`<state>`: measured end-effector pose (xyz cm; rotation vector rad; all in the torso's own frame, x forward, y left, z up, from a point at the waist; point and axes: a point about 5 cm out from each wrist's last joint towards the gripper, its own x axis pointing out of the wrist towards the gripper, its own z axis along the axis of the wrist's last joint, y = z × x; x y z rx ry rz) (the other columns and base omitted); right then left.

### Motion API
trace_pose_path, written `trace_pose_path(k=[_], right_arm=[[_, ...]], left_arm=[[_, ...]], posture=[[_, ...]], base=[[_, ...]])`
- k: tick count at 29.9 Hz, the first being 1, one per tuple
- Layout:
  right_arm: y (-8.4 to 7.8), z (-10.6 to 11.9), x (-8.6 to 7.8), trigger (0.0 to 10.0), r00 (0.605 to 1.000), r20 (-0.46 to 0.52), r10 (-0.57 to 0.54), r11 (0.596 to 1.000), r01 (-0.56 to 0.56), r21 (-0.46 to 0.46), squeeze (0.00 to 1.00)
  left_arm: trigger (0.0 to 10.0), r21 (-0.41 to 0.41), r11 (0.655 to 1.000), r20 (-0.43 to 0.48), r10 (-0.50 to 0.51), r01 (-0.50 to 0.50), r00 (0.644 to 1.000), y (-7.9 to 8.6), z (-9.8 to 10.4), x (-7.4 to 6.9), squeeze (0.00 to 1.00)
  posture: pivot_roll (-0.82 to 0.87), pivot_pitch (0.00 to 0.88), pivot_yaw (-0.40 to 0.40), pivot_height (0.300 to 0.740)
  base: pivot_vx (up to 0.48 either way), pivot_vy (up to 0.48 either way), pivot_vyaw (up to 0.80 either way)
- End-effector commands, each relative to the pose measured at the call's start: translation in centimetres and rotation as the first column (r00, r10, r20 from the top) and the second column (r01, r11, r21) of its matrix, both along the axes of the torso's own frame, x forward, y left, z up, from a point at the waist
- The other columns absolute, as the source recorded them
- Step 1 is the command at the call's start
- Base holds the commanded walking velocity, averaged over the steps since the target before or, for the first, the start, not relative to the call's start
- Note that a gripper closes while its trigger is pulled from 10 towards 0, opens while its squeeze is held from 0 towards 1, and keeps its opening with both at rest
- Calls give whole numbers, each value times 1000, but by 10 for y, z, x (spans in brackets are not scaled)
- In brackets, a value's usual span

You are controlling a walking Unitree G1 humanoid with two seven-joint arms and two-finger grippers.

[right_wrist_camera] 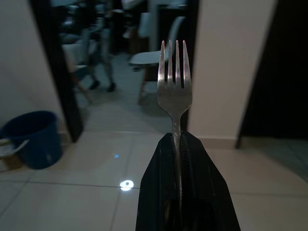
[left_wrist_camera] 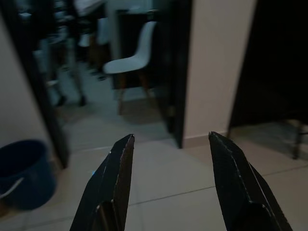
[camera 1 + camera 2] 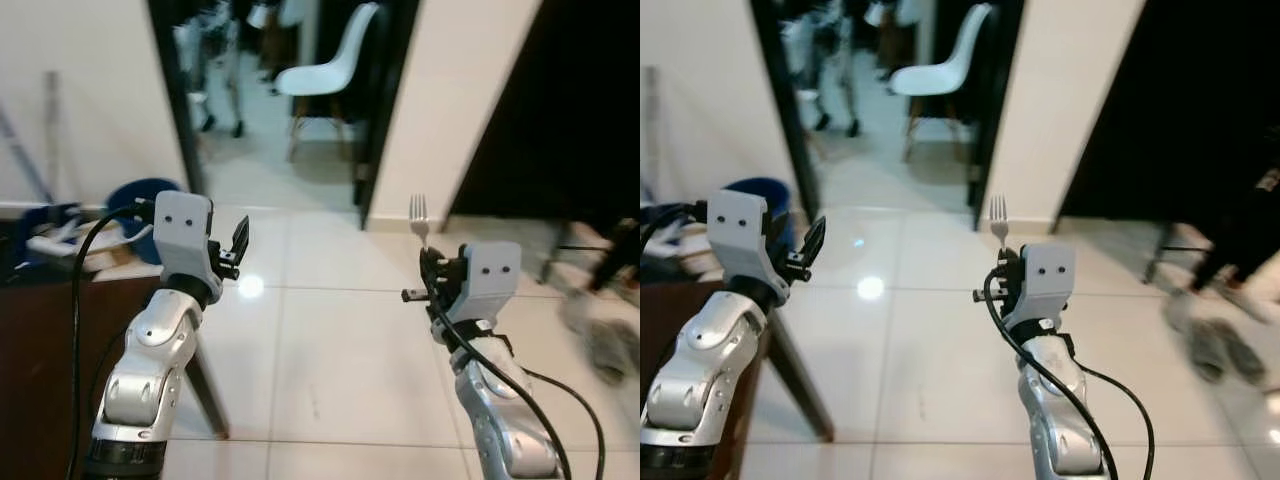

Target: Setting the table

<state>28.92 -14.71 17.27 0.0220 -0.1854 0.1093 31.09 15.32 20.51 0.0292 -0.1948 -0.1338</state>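
A silver fork [image 1: 174, 86] is held about level, tines forward, clamped by its handle in my right gripper [image 3: 430, 265], which is raised at chest height over the tiled floor. The fork [image 3: 418, 218] pokes out ahead of the gripper's white housing. My left gripper [image 2: 168, 159] is raised on the left with its two black fingers [image 3: 238, 238] spread apart and nothing between them. Both point toward a doorway ahead.
A white chair [image 3: 325, 70] stands beyond the dark doorway. A blue bucket [image 3: 140, 200] sits by the left wall. A dark wooden table corner [image 3: 40, 300] with clutter is at my left. A blurred person's feet [image 3: 1215, 330] are on the right. White tiled floor [image 3: 330, 350] lies ahead.
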Motion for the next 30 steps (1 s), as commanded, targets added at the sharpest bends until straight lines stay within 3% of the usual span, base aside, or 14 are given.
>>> trace_pose_path(k=[1,5,19,30], right_arm=[[1,-3,-1,10000,1000,-12,0,1000,0,1,0],[1,-3,-1,10000,1000,-12,1,1000,-1,0,0],[1,-3,-1,10000,1000,-11,5,1000,-5,-3,0],[1,-3,-1,10000,1000,-11,5,1000,-5,-8,0]], left_arm=[[10000,5,1000,-12,7,-7,1000,2,-4,-1,0],[10000,4,1000,-12,6,-6,1000,2,-3,0,0],[10000,3,1000,-10,3,-2,1000,1,-3,0,0],[10000,1,1000,-8,1,-1,1000,0,-3,0,0]], posture=[[-92,0,50,740],[-93,0,49,740],[-93,0,49,740],[-94,0,49,740]], base=[[0,0,-800],[0,0,-800],[0,0,-114],[0,0,-655]])
